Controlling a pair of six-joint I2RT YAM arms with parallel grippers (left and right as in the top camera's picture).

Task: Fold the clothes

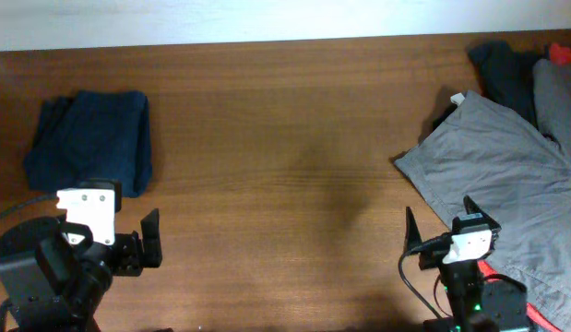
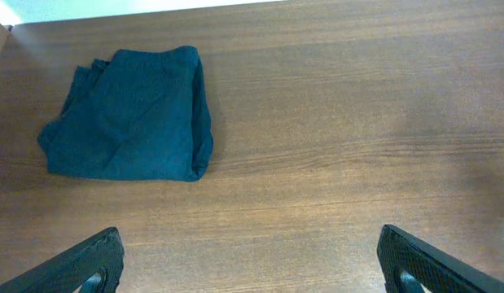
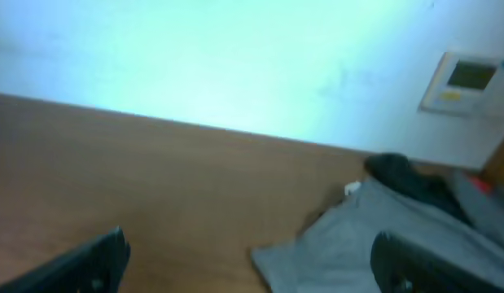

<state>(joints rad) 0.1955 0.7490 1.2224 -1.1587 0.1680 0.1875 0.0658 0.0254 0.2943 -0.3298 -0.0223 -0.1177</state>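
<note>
A folded dark blue garment (image 1: 89, 140) lies at the far left of the table; it also shows in the left wrist view (image 2: 129, 114). An unfolded grey garment (image 1: 506, 166) lies spread at the right, with its near corner in the right wrist view (image 3: 349, 244). My left gripper (image 1: 151, 238) is open and empty near the front left edge, below the blue garment (image 2: 247, 260). My right gripper (image 1: 442, 226) is open and empty at the front right, beside the grey garment's left edge (image 3: 247, 260).
A pile of dark and grey clothes (image 1: 529, 65) with a red item sits at the back right corner. A white wall panel (image 3: 467, 81) shows in the right wrist view. The wooden table (image 1: 285, 138) spans the middle.
</note>
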